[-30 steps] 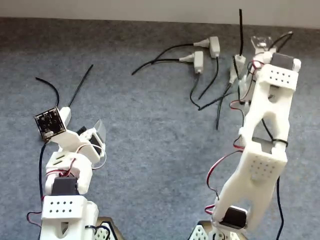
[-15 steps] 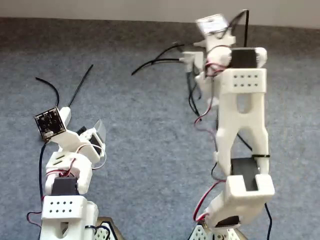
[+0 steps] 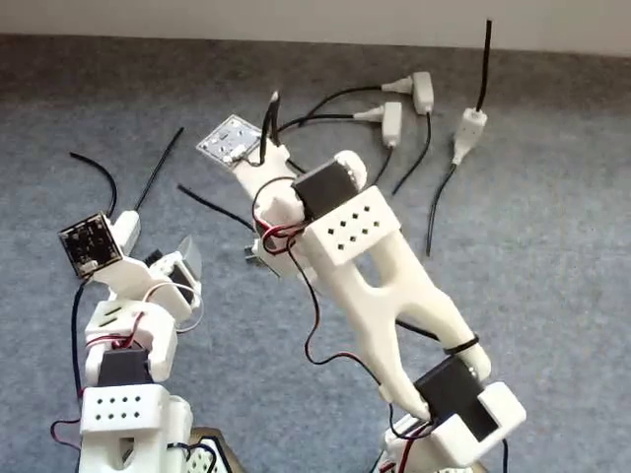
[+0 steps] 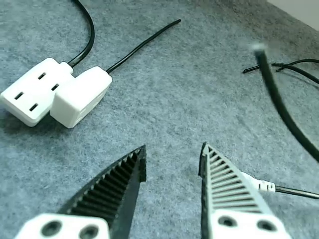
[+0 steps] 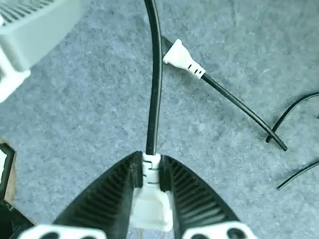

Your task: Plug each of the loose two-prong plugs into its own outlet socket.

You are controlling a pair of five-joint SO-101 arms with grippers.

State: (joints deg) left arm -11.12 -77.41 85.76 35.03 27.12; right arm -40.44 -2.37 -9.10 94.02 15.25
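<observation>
One white two-prong plug [image 5: 148,201] on a black cord is pinched in the right gripper [image 5: 149,162] near centre, a second plug [image 5: 182,59] lies flat near it, three white outlet sockets [image 3: 422,91] lie at one o'clock, two more sockets at nine o'clock

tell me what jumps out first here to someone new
The right gripper, on an arm stretched diagonally across the grey carpet, is shut on a white plug trailing black cord. The left gripper hangs open near a white outlet block with a second block against it.
</observation>
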